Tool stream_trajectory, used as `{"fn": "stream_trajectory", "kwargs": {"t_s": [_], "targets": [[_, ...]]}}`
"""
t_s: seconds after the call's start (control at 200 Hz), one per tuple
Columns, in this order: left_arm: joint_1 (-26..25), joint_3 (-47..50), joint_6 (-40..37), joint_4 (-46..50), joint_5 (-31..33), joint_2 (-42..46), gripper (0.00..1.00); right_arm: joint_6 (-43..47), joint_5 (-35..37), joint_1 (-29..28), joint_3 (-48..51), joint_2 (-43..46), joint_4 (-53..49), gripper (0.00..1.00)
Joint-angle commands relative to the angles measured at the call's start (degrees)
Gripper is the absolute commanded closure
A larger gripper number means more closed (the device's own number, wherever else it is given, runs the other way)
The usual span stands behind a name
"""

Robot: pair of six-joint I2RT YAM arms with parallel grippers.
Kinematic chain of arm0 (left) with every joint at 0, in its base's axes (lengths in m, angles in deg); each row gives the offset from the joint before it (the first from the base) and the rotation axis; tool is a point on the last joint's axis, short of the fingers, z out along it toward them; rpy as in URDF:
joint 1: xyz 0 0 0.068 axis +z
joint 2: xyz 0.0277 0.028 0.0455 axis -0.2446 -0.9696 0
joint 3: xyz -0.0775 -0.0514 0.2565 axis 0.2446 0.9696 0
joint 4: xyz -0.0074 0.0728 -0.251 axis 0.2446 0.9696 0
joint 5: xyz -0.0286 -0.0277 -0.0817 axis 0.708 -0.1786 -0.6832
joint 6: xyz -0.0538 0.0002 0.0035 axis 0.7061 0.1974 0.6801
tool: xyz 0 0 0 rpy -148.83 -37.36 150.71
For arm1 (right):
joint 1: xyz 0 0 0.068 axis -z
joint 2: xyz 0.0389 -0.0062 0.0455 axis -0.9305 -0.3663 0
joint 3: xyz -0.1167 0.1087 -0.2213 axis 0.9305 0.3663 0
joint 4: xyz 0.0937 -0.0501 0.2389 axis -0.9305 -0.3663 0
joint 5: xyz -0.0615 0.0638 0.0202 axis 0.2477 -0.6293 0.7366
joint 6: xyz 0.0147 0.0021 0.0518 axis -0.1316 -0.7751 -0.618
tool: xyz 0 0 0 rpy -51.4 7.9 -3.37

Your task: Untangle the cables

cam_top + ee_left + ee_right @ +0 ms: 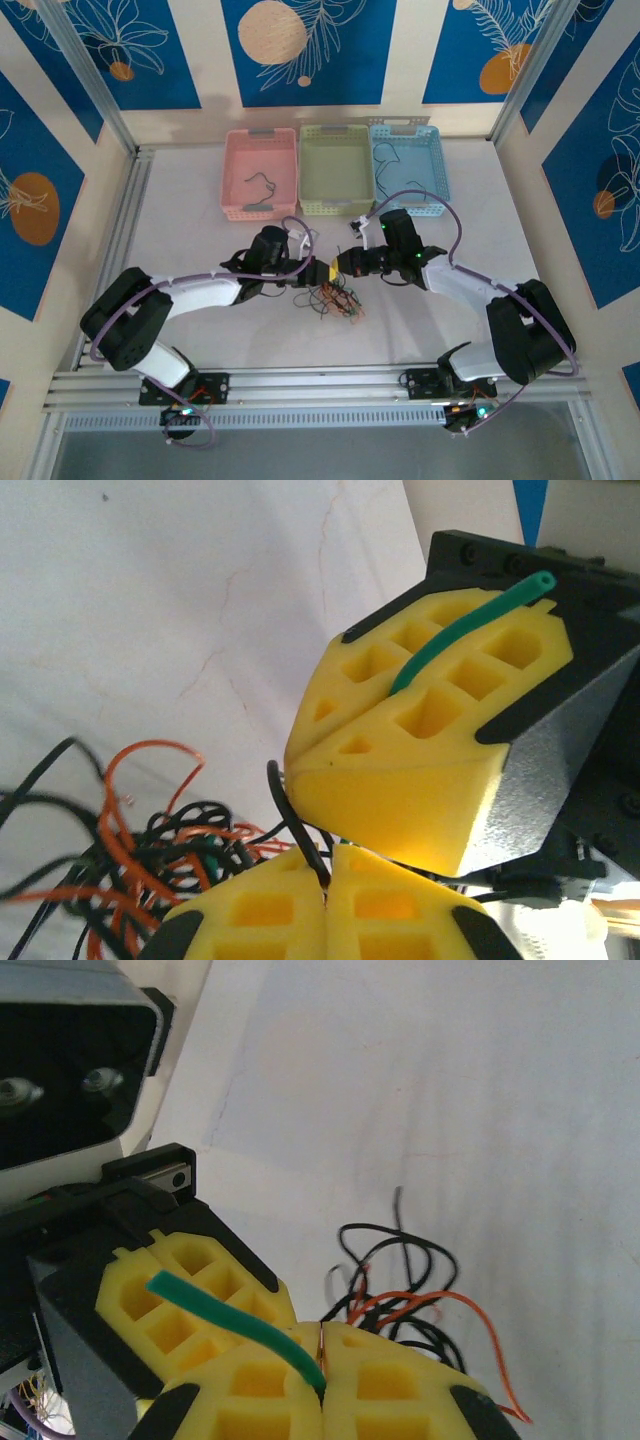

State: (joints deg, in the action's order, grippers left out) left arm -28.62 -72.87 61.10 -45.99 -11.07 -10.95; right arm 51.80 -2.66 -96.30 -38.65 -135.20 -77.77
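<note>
Yellow-padded, the left gripper is clamped on a black strand about the middle of the table. Just to its right, toward the near edge, the cables are seen as a knotted clump of black, orange and green wire lying on the surface. Right of that, almost touching the left one, the right gripper is clenched on a green strand. The two strands are best drawn apart slowly and sideways. Both grips should be kept firm and the pull kept low, so that the knot is loosened rather than tightened. If the whole clump is lifted along, the strands are probably not yet freed.
</note>
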Motion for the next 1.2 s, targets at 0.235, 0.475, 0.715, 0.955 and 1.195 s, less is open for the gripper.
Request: {"fn": "stream_trajectory", "kwargs": {"t_s": [0.235, 0.475, 0.715, 0.955, 1.195], "targets": [[1.8, 3.0, -2.1, 7.3, 8.9, 6.0, 1.00, -0.3, -1.3, 2.4, 1.1, 5.1, -1.8, 1.00], [17.8, 15.0, 3.2, 8.0, 8.8, 20.5, 1.00, -3.2, 1.1, 14.1, 4.9, 12.6, -5.7, 1.00], [25.3, 11.1, -6.3, 30.9, 10.9, 38.9, 1.00, -6.9, 5.6, 23.8, 8.6, 18.0, -7.3, 1.00], [25.2, 11.1, -5.1, 23.4, -1.0, 37.5, 1.00, -5.7, -4.0, 17.1, 7.2, 15.7, -1.6, 1.00], [21.6, 10.6, -6.2, 20.1, -3.9, 32.5, 0.52, -4.1, -5.9, 8.8, 3.7, 10.8, 0.1, 1.00]]}}
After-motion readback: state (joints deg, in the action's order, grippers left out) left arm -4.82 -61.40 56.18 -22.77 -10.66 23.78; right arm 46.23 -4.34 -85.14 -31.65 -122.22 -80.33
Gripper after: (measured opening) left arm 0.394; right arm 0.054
